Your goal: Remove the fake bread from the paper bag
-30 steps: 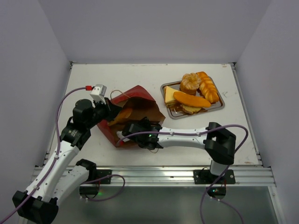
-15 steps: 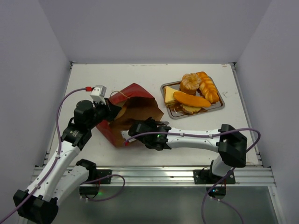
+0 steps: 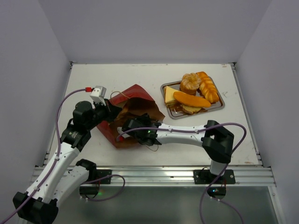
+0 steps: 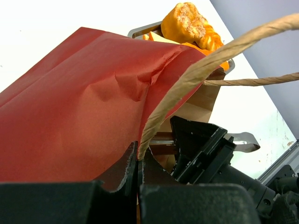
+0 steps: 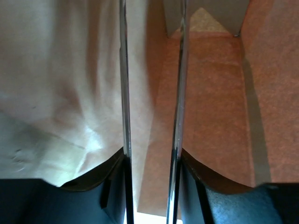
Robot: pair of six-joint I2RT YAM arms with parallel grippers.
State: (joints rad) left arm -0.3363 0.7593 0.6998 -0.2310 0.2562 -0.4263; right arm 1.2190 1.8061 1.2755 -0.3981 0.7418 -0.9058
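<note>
The paper bag [image 3: 135,107], dark red outside and brown inside, lies on its side with its mouth held up. My left gripper [image 3: 110,112] is shut on its string handle [image 4: 187,79] at the bag's rim [image 4: 79,107]. My right gripper [image 3: 125,133] reaches into the bag's mouth. In the right wrist view it [image 5: 152,28] holds a pair of metal tongs, with only brown paper [image 5: 210,93] around it. The fake bread lies on the tray: round bun [image 3: 190,83], braided loaf [image 3: 208,87], long roll [image 3: 191,99], pale wedge [image 3: 170,94]. No bread shows inside the bag.
The shiny metal tray [image 3: 218,106] stands at the back right, just right of the bag; its end and the bun [image 4: 189,21] show past the bag in the left wrist view. The right arm's wrist [image 4: 201,149] sits close by my left fingers. Grey walls enclose the table.
The right gripper drew back to the right half a second ago, then pushed left again, deeper into the bag. The left gripper has kept hold of the handle, and the orange shape in the mouth no longer shows.
</note>
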